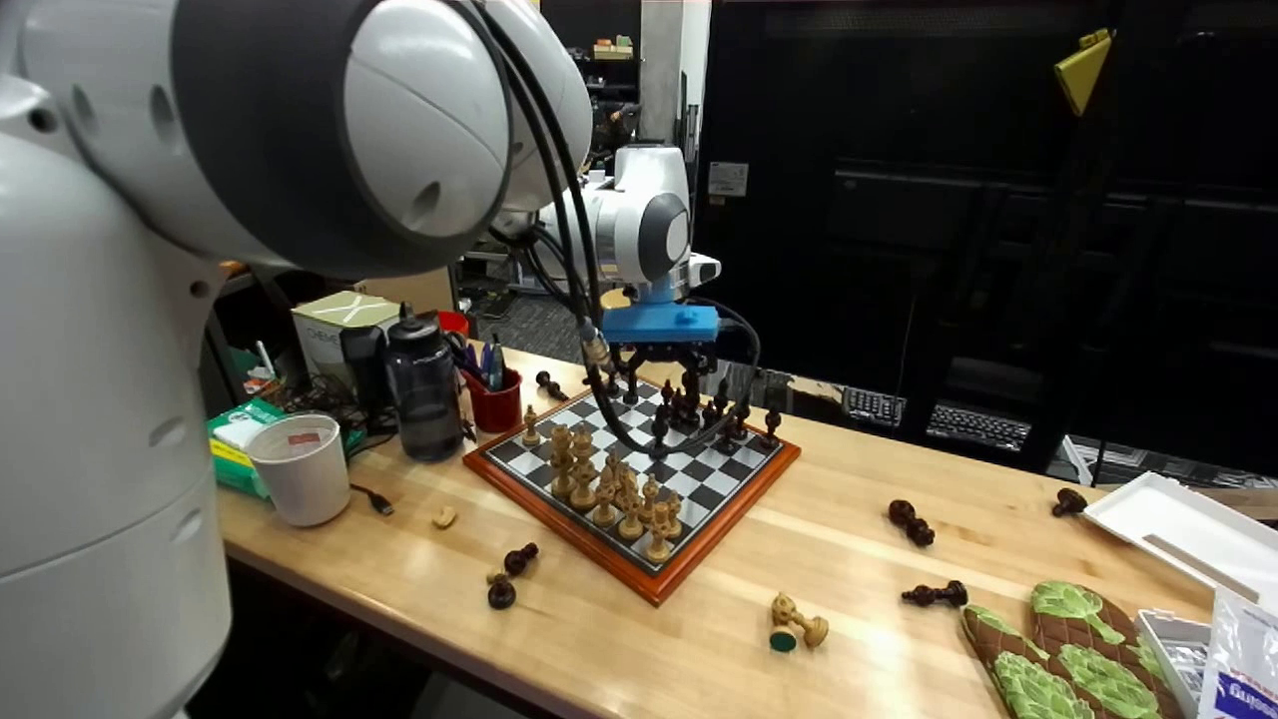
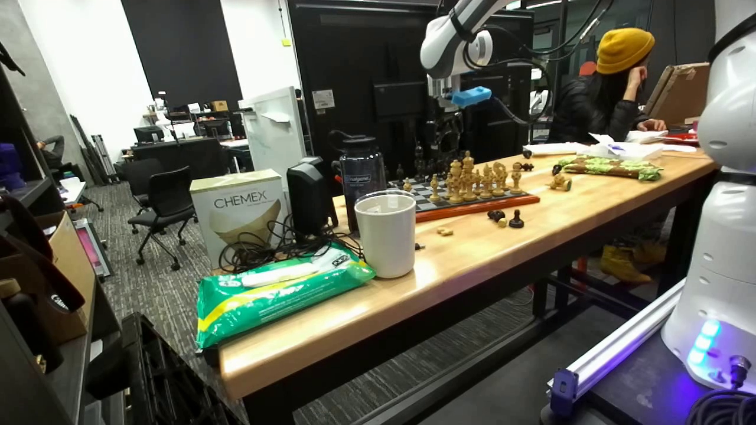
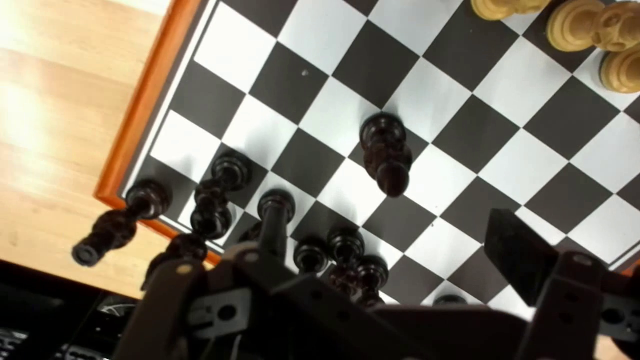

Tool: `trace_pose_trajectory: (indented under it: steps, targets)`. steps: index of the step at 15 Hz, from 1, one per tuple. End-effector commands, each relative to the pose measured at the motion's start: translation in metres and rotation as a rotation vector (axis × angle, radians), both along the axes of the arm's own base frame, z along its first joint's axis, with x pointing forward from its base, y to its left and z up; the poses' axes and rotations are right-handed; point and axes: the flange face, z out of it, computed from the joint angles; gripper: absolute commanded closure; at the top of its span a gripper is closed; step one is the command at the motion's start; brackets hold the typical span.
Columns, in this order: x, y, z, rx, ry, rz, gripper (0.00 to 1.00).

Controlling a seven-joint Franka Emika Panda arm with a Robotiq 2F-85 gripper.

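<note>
My gripper (image 1: 661, 383) hangs below a blue mount over the far side of a chessboard (image 1: 689, 577); it also shows in an exterior view (image 2: 446, 137). In the wrist view its fingers (image 3: 395, 240) are spread apart with nothing held between them. Several dark chess pieces (image 3: 345, 245) stand beneath and beside the left finger; I cannot tell whether it touches any. A lone dark piece (image 3: 384, 142) stands ahead of the fingers, near the board's middle. Light pieces (image 1: 629, 504) stand grouped on the opposite side, partly visible in the wrist view (image 3: 575, 25).
A dark bottle (image 1: 424, 389), red pen cup (image 1: 496, 404) and white cup (image 2: 387, 236) stand beside the board. Fallen dark pieces (image 1: 911, 523) and light pieces (image 1: 797, 619) lie on the table (image 1: 849, 579). Oven mitts (image 1: 1088, 639) and a white tray (image 1: 1178, 509) lie farther along.
</note>
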Motion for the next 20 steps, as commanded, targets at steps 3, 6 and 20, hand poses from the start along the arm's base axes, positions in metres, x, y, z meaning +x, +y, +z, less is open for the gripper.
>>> trace_pose_trajectory:
  steps: [3,6,20]
  targets:
    - [-0.006,0.003,0.004,-0.021,-0.004,-0.023,0.0]
    - [-0.008,0.003,0.006,-0.021,-0.006,-0.025,0.0]
    - [-0.011,-0.01,-0.005,0.069,-0.018,-0.298,0.0]
